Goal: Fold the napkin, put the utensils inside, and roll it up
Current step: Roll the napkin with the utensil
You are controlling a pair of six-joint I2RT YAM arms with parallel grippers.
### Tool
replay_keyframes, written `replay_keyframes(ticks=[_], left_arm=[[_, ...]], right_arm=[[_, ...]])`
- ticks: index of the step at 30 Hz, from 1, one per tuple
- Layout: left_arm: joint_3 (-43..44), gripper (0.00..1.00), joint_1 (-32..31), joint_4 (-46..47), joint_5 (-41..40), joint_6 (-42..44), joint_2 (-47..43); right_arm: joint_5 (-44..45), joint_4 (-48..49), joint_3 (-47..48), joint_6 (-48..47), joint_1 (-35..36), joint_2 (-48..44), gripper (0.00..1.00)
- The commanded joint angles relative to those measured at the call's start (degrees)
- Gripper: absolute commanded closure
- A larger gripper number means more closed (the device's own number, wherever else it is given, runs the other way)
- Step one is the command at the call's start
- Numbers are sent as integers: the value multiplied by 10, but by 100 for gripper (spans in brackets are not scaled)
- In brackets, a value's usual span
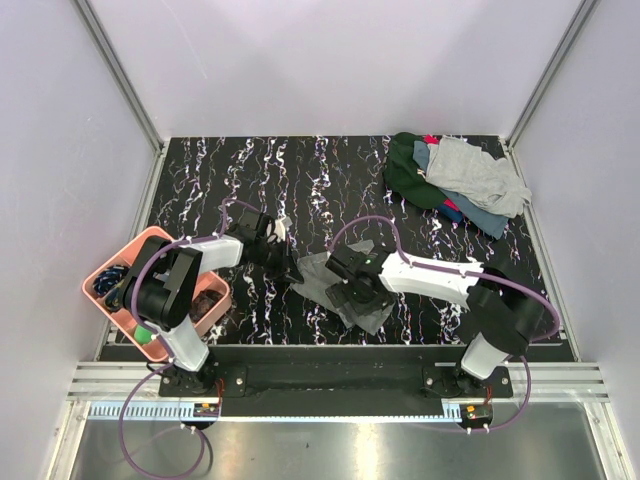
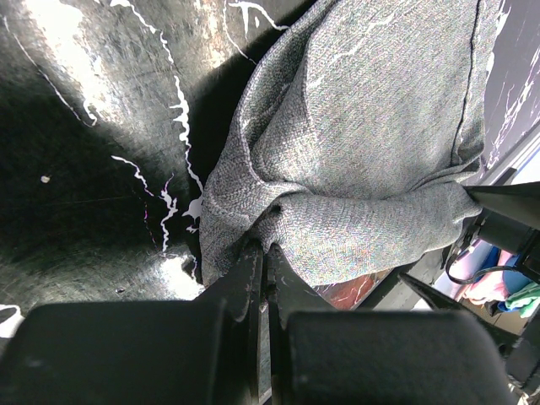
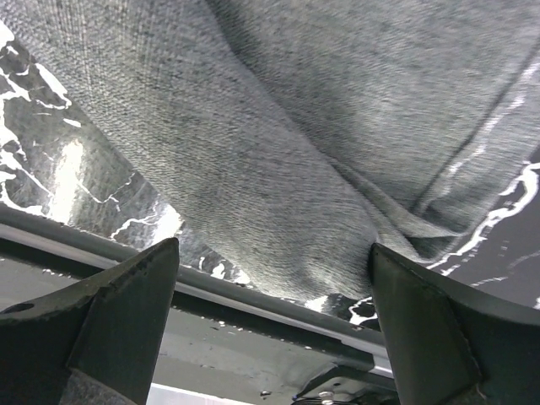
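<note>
Left gripper (image 2: 261, 263) jaws pinched tight on the soft mid-grey square fabric napkin (image 2: 363, 143), at its 9 o'clock edge. Right gripper (image 3: 274, 291) is gaping wide over the bunched cloth, clamping nothing.

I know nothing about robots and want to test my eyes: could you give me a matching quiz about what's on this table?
Things: 1 napkin; 2 cloth heap; 3 pink bin; 4 left gripper.
Places or states: A far right corner; B near left edge; C shut on the napkin; D crumpled mid-table.
Pairs: 1-D, 2-A, 3-B, 4-C.
</note>
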Motion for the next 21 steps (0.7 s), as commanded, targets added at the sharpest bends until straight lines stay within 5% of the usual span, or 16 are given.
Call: replay_keyframes(ticks=[1,8,14,21], left_arm=[[6,100,-7,-13,-11,11,20],[6,100,-9,-13,-11,12,22],[5,100,-9,-13,-11,11,20],[6,100,-9,-13,-11,12,22]], right_arm=[[-37,14,-7,17,-2,10,2],[-88,8,-7,33,-1,25,18],[-128,-11,3,46,-8,35,49],[-146,-3,-22,53,-54,24,59]])
